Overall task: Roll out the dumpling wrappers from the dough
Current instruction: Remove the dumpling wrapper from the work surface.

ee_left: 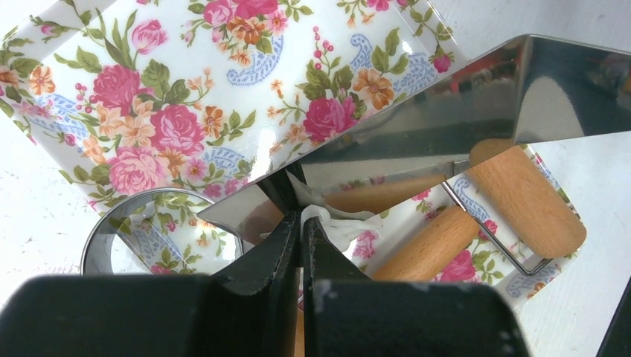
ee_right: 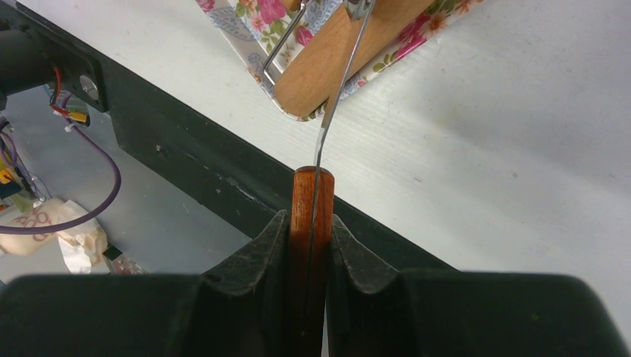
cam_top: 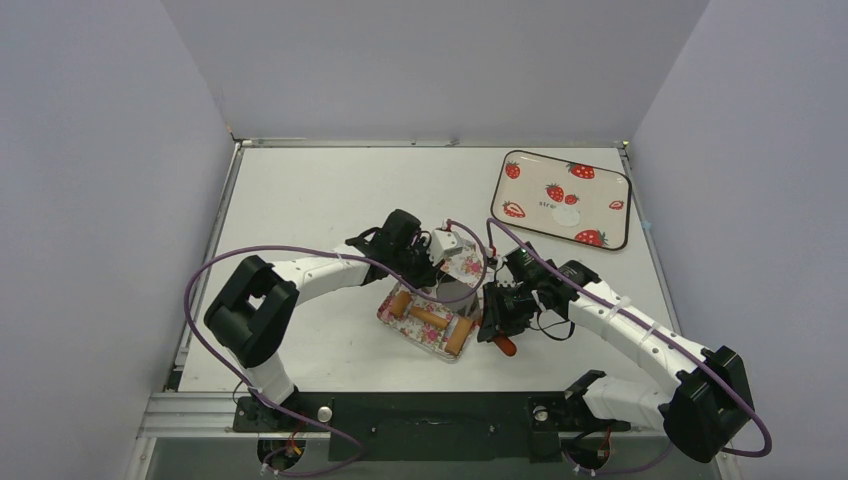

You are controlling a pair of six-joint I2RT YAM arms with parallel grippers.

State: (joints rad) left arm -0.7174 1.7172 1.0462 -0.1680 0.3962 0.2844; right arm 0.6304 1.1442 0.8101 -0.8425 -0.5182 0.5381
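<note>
Dough (ee_left: 338, 223), a small white scrap, sits over the floral tray (ee_left: 186, 74) at the lower edge of the spatula blade (ee_left: 446, 126). The left gripper (ee_left: 301, 219) pinches it, fingers pressed together. The worktop (cam_top: 320, 190) also carries a strawberry tray (cam_top: 600, 190), well beyond the floral tray to the right, holding one dumpling wrapper (cam_top: 566, 216). A wooden roller (ee_left: 521, 197) and a metal ring (ee_left: 93, 234) lie on the floral tray, and the blade tilts above the roller. The right gripper (ee_right: 311, 219) clamps the spatula's red-brown handle (ee_right: 311, 186) just off the floral tray's near edge.
</note>
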